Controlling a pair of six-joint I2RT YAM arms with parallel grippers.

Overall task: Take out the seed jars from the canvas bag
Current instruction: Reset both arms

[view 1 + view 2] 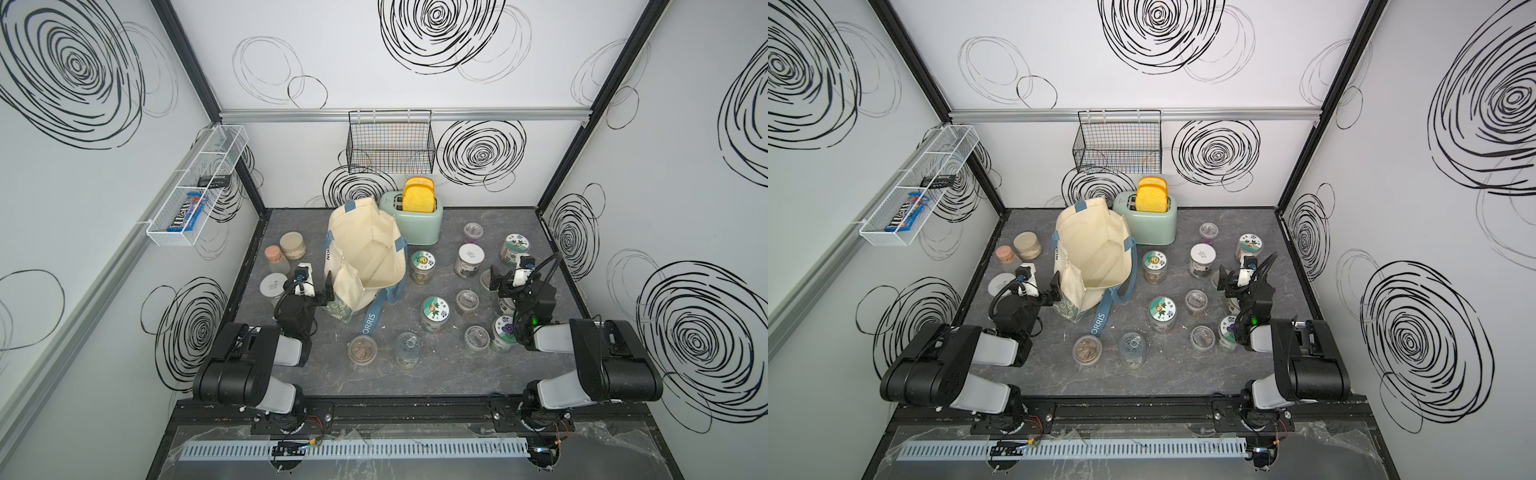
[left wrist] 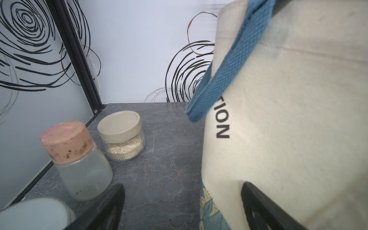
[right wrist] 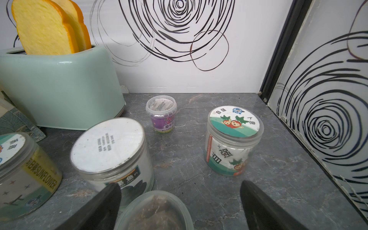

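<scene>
Standing scattered over the right half of the table (image 1: 457, 374) in both top views, the seed jars (image 1: 435, 313) are sitting outside the canvas bag (image 1: 365, 249), which is standing open at centre. The left gripper (image 2: 182, 184), jaws spread, is hovering just beside the bag's left side. The right gripper (image 3: 180, 183), jaws likewise spread, is hanging over the jars at right.

In a top view the black right arm (image 1: 536, 299) half covers a flower-lidded clear seed jar (image 1: 501, 334); the right wrist view's lower edge crops a clear tub (image 3: 157, 209).
</scene>
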